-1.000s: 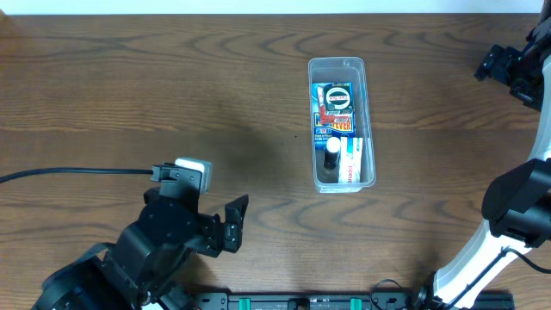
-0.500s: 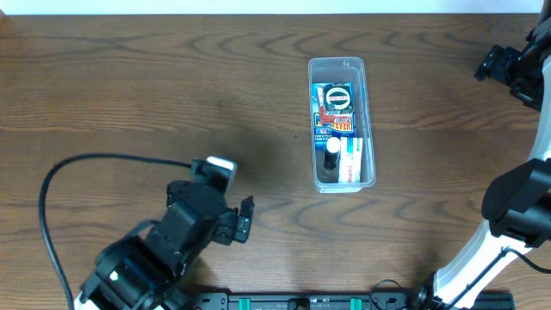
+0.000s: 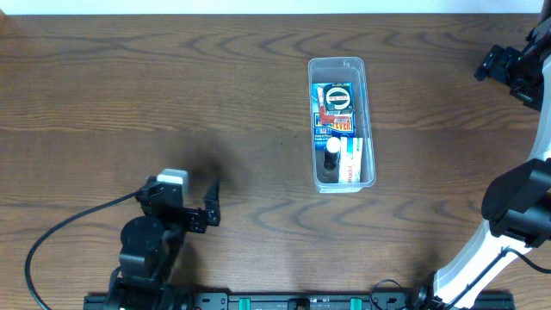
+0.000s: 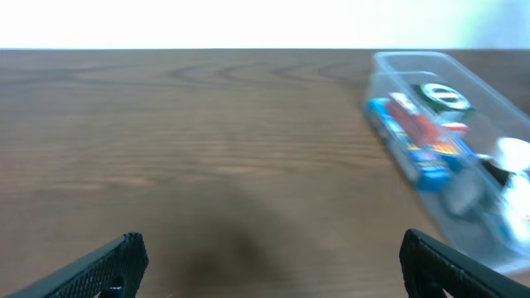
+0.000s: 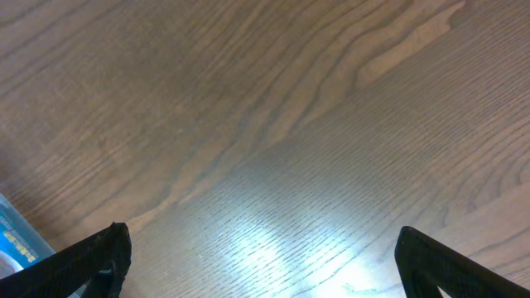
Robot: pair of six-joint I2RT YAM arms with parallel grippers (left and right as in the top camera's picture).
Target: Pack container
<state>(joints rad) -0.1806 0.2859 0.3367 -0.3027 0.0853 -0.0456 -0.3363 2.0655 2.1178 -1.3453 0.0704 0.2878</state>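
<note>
— Where does the clear, long rectangular plastic container (image 3: 337, 66) sit?
— Flat on the dark brown wooden table (image 3: 129, 86). A blue-and-red printed packet (image 3: 334, 112) lies inside it, and a small white-and-black item (image 3: 332, 153) lies in the container's near end, too small to make out.
— The left gripper (image 4: 273, 265)?
— Well to the container's left and nearer the front edge, fingers spread wide over bare wood.
— The right gripper (image 5: 265, 265)?
— Well off to the container's right, toward its far end, fingers likewise spread apart.
</note>
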